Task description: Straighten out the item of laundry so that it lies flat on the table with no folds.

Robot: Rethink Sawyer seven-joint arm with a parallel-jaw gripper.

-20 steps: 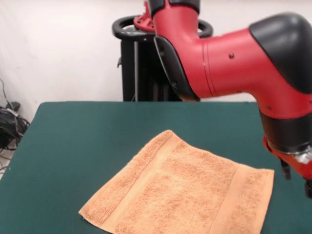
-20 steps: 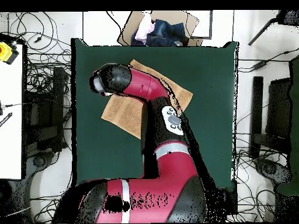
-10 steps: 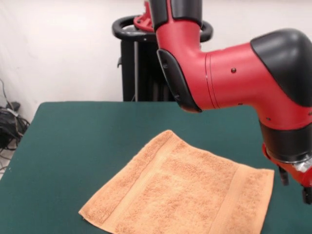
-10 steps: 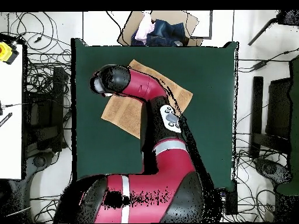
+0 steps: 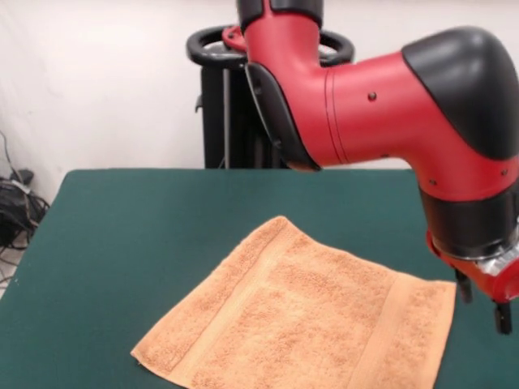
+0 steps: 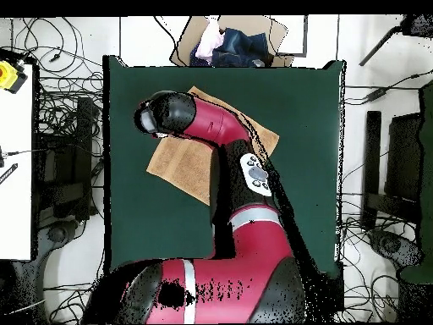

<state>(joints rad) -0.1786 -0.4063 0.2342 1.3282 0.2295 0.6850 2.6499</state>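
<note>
The towel (image 5: 304,320) lies spread open on the table (image 5: 138,235), turned at an angle to the table's edges so that one corner points away from the camera in the front view. Its surface looks smooth, with no fold lying over it, and the flat woven bands run across it near two opposite ends. From overhead the towel (image 6: 182,161) shows only in part, since the arm (image 6: 216,135) passes over its middle.

The gripper (image 5: 480,301) hangs off the towel's corner at the right of the front view, just beside the cloth's edge and above the green top. Two dark fingertips (image 5: 502,318) show there with a gap between them, so the jaws stand apart and hold nothing. The towel spreads away from the jaws toward the table's middle.

Overhead, a cardboard box of loose laundry shows beyond the table's top edge.
</note>
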